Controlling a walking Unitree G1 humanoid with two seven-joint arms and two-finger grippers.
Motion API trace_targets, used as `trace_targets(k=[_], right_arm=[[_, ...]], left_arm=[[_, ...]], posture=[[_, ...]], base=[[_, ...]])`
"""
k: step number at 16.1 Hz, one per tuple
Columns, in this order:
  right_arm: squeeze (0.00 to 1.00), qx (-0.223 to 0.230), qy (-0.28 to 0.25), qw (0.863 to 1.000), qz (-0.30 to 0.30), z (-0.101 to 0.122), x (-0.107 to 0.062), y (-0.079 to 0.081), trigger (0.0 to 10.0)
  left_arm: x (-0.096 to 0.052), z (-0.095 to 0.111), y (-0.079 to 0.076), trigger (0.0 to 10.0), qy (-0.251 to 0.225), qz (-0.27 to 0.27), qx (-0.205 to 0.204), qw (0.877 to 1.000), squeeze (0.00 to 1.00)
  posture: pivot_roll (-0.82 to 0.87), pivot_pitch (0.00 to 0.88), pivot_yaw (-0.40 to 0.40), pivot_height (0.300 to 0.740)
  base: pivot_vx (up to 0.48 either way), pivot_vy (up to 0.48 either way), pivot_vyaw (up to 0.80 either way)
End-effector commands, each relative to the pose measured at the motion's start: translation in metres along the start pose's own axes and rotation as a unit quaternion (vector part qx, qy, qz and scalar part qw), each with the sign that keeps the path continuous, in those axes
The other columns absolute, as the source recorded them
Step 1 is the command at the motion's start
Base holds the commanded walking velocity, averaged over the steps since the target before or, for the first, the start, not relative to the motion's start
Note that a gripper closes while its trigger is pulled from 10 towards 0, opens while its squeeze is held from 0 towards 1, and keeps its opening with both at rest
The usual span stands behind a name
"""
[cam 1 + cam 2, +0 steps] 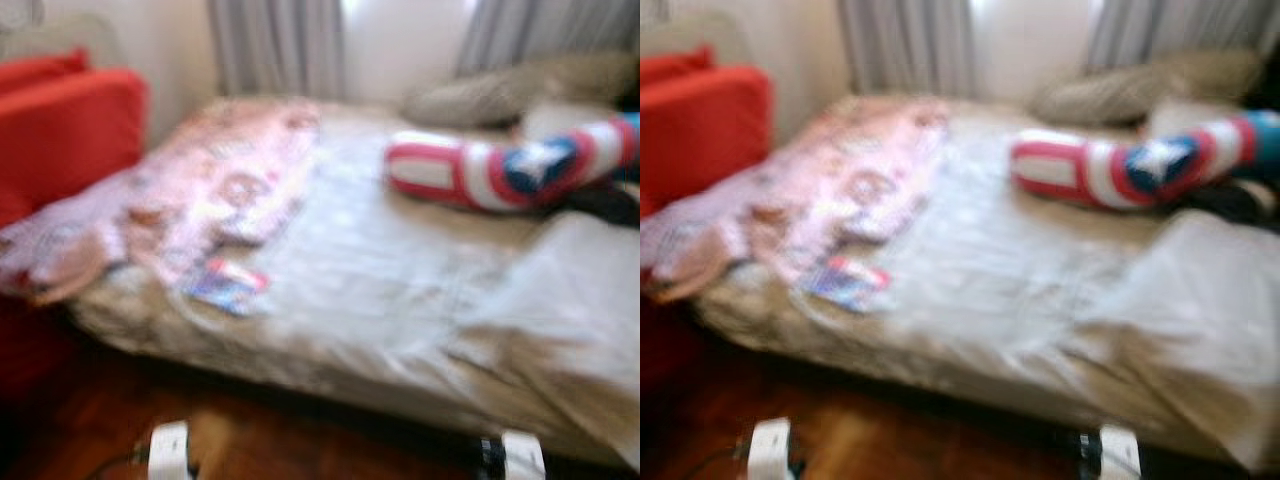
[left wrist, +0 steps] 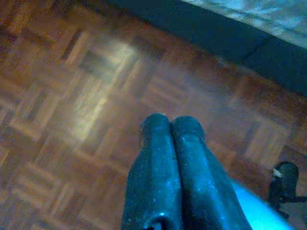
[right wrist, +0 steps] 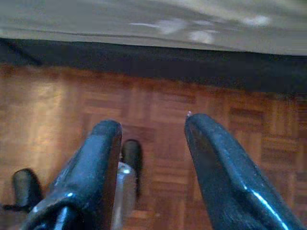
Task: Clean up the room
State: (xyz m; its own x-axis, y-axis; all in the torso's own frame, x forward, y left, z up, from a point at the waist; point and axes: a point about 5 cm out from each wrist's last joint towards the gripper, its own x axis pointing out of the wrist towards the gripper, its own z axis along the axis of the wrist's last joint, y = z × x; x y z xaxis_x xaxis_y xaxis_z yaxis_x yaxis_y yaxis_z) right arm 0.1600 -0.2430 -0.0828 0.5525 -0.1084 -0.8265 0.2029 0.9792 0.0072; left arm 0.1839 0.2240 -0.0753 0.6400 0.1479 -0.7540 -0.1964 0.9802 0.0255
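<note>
1. Head views blurred. Bed (image 1: 400, 300) with pale sheet fills the middle of the scene.
2. Pink patterned blanket (image 1: 220, 190) lies along the bed's left side; a small red-and-blue item (image 1: 230, 285) rests at its near end, identity unclear.
3. Red, white and blue star-patterned cushion (image 1: 500, 170) lies far right on the bed.
4. Red chair (image 1: 60, 130) stands at left.
5. Left gripper (image 2: 171, 125): fingers pressed together, empty, above parquet floor (image 2: 72, 96).
6. Right gripper (image 3: 153, 125): fingers spread apart, empty, above the floor near the bed's edge.

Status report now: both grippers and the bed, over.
Left gripper shut, right gripper open, both high over the parquet floor. Bed ahead: pink blanket, striped cushion. Path clear.
</note>
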Motion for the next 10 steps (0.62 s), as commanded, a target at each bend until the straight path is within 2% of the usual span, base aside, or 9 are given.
trace_targets(k=[1, 3, 10], right_arm=[[0.0, 0.008, -0.005, 1.0, -0.008, 0.0007, -0.0008, -0.0046, 10.0], [0.0, 0.007, -0.001, 1.0, -0.008, -0.0003, -0.0009, -0.0048, 10.0], [0.0, 0.008, 0.002, 1.0, -0.007, -0.0013, -0.001, -0.0047, 10.0]], left_arm=[[-0.0016, -0.0075, -0.0003, 10.0, 0.011, 0.0, -0.003, 1.0, 0.0], [-0.0007, -0.0045, -0.0029, 10.0, 0.007, -0.005, 0.0, 1.0, 0.0], [-0.0003, -0.0029, -0.005, 10.0, 0.004, -0.01, 0.002, 1.0, 0.0]], posture=[[0.0, 0.0, 0.012, 0.74], [-0.01, 0.0, 0.013, 0.74], [-0.01, 0.0, 0.018, 0.74]], base=[[0.0, -0.281, 0.0], [0.0, -0.281, 0.0], [0.0, -0.282, -0.75]])
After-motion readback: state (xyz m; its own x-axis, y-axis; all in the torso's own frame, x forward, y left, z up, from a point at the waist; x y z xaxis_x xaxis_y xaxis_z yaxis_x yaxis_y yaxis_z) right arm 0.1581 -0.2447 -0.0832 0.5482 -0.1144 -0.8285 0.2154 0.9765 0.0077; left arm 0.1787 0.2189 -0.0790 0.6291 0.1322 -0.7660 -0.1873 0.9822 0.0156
